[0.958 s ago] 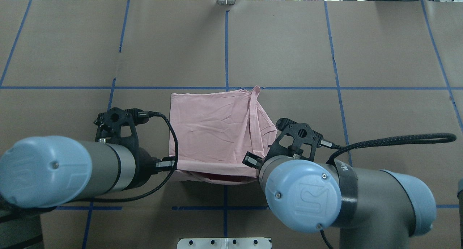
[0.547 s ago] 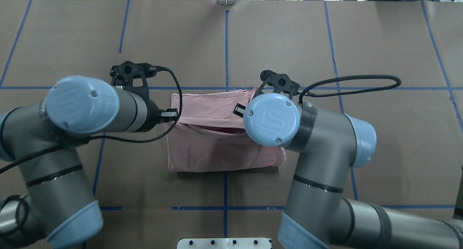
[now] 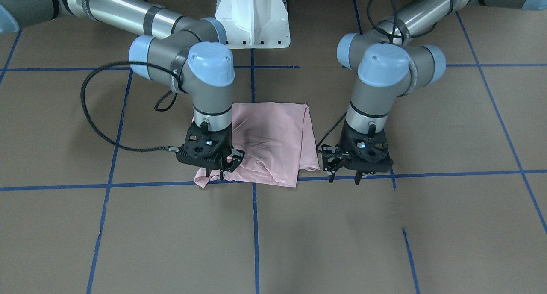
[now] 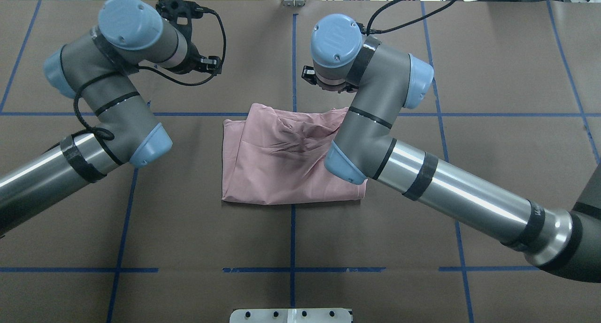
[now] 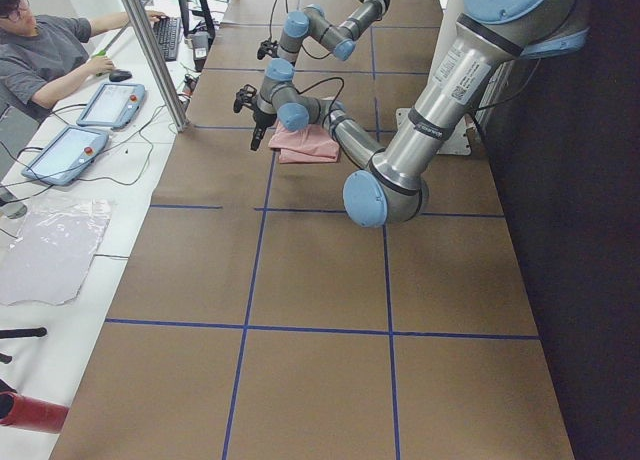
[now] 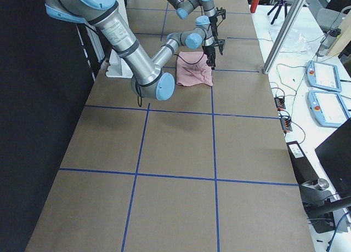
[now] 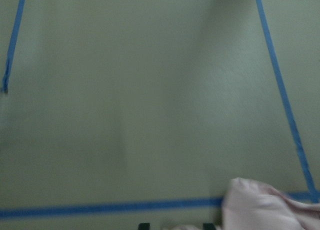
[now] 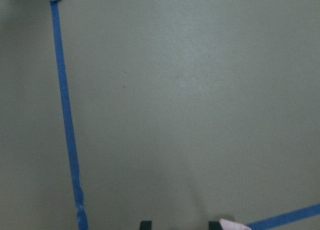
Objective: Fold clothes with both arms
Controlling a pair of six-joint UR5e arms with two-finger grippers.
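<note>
The brown paper surface (image 4: 469,55), gridded with blue tape (image 3: 448,173), carries the pink T-shirt (image 4: 281,173) at its middle. It is doubled into a rumpled rectangle with its far edge along a tape line. The right gripper (image 3: 214,175) hangs spread over one far corner, pinching nothing. The left gripper (image 3: 344,179), also spread, sits just beside the other corner, off the cloth. Their placement suggests a fold just laid down and released.

The T-shirt (image 4: 281,173) lay on the surface (image 4: 493,79) in front of the robot's base (image 3: 252,20), its far edge at a tape line (image 3: 448,173). The right gripper (image 3: 214,173) stood over its far right corner. The left gripper (image 3: 344,177) stood just beside the far left corner, off the cloth.
</note>
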